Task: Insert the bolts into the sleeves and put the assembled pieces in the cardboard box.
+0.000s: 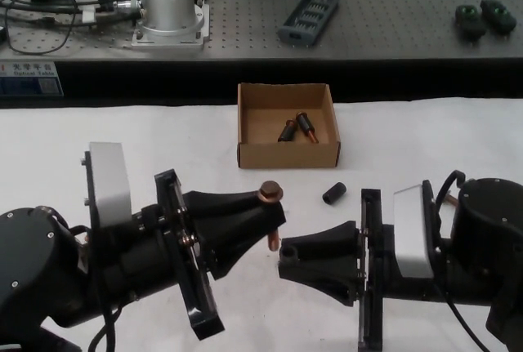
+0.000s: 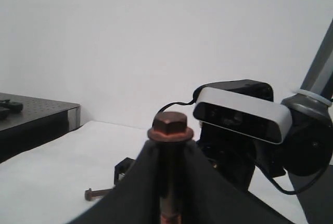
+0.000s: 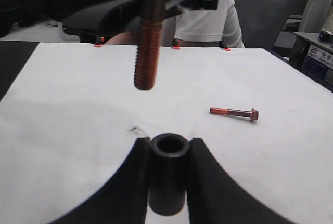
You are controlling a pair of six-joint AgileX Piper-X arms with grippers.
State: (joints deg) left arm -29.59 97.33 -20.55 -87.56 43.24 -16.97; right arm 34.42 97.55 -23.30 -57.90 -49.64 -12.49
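A: High view: white sheet [image 1: 425,140] across the bench, grey perforated table [image 1: 392,9] along the top, open brown cardboard box [image 1: 288,154] upper centre.
B: And centre frame, the left gripper [image 1: 274,220] pinches a copper hex-head bolt [image 1: 270,193], head up!
A: Left wrist view: jaws tight on its shank.
B: Right wrist view: the right gripper [image 3: 167,148] squeezes a short black cylindrical sleeve [image 3: 167,177], bore up, with the bolt tip just above and apart.

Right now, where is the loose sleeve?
In the high view the loose sleeve lies on the white bench cover, just in front of the cardboard box's right corner, beyond the right tool.
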